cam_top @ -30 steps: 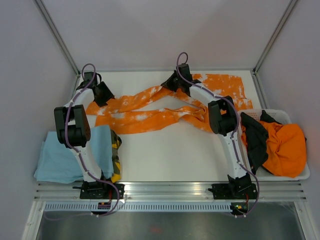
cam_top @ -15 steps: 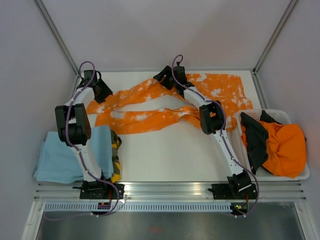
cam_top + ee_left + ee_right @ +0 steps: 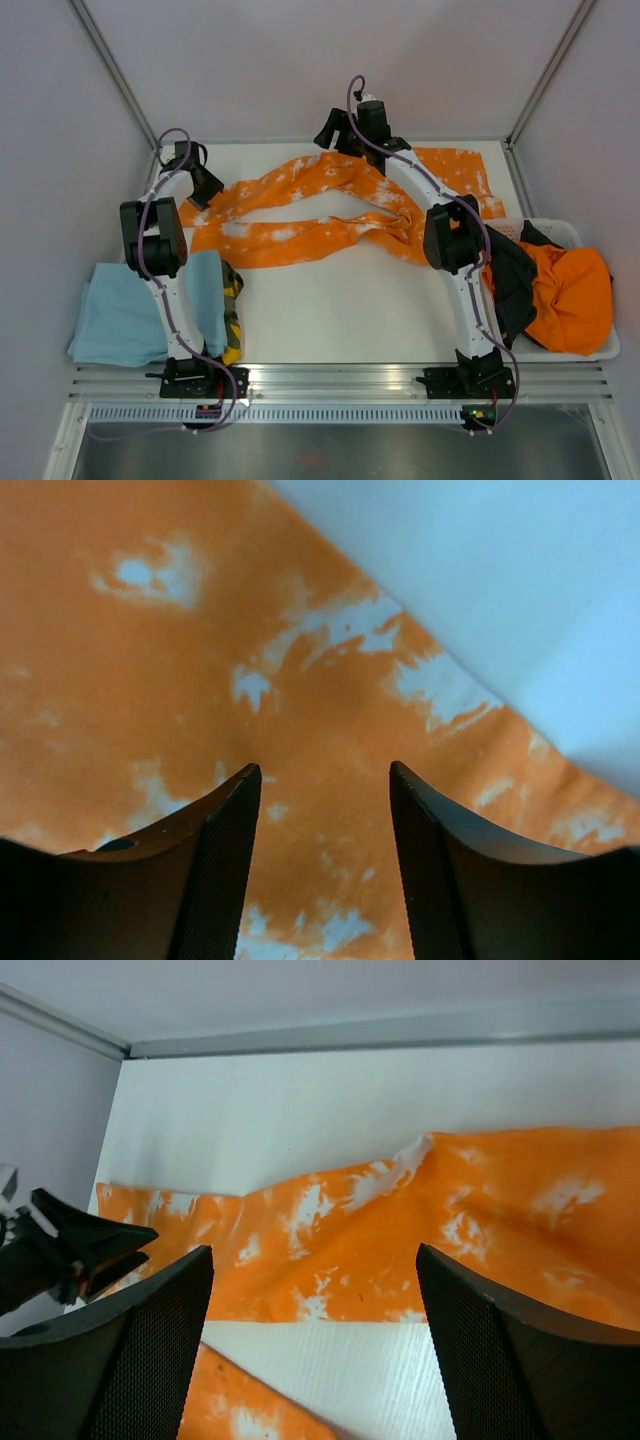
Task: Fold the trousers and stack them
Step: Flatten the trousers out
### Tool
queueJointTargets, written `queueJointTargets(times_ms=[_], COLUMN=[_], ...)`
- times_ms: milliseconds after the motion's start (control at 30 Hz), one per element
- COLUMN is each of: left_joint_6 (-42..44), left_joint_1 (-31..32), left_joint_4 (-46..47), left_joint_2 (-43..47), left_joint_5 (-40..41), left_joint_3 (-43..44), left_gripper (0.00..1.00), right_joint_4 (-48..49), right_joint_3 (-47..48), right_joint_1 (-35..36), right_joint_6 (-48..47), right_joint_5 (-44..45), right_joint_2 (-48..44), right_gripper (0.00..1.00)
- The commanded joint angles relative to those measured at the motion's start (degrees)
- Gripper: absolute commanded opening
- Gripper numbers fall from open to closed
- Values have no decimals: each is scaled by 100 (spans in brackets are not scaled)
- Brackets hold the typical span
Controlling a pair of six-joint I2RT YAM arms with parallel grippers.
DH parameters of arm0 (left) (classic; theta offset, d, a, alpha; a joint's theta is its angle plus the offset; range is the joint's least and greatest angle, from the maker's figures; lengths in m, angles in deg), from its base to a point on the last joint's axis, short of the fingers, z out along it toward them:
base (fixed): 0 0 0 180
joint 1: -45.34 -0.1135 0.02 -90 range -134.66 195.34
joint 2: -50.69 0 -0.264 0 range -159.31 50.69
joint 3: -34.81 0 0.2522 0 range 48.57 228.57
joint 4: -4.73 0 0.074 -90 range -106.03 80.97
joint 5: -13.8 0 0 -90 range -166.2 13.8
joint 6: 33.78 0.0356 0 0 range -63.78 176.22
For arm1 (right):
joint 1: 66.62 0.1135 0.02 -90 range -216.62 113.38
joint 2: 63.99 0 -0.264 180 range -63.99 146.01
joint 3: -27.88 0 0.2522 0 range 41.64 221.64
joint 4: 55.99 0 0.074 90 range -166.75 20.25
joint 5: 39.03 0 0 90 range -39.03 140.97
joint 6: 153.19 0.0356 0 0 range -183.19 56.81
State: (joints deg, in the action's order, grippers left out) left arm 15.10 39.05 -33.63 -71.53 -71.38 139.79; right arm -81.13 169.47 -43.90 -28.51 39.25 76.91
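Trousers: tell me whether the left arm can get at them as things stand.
Probably yes. The left fingers hang open right over the trousers, with only fabric beneath them and nothing in between.

Soft matt cloth trousers (image 3: pixel 290 240), smooth white table (image 3: pixel 340 310), ribbed metal rail (image 3: pixel 340 378), plastic tub (image 3: pixel 606 350)

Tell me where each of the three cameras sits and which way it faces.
Top external: above and behind the arm bases, looking down on the white table; both arms, left pincer and right pincer show.
Left wrist: on the left arm, looking down close at the orange, white-blotched fabric trousers; its open fingers show.
Right wrist: on the right arm, looking toward the table's far left corner; its open fingers show.
Shared: right wrist and top both see the left pincer; all three see the trousers.
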Motion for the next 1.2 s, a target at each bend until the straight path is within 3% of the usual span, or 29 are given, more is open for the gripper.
queueJointTargets(times_ms=[0,133,367,433,600,833,1033,1167], left_joint_6=[-641,-1195,-2363,-2514,-2602,-2717,-2734,-2664], left_joint_1=[-4,4,-118,-136,-171,-233,-294,-294], left_joint_4=[-421,-695,-695,-704,-1091,-933,-608,-502], left_joint_2=[-592,-1058,-1340,-1532,-1973,-2034,-2096,-2061], left_joint_5=[64,-95,98,89,89,54,-130,-183], left_joint_3=[668,1152,1363,1616,2409,2357,2392,2444], left_gripper=[59,57,56,55,54,54,53,53], right_joint_4=[-549,-927,-1034,-815,-673,-656,-567,-629], right_joint_3=[-547,-1452,-2525,-2710,-2571,-2122,-2017,-1876], right_joint_1=[-40,-145,-286,-286,-286,-277,-251,-251], right_joint_6=[-925,-1278,-1964,-2183,-2746,-3580,-3986,-4065], right_joint_5=[766,1690,1516,1323,1216,1199,1190,778], right_joint_2=[-1115,-1486,-1443,-1399,-1065,-775,-538,-432], right_gripper=[88,86,63,62,62,62,74,77])
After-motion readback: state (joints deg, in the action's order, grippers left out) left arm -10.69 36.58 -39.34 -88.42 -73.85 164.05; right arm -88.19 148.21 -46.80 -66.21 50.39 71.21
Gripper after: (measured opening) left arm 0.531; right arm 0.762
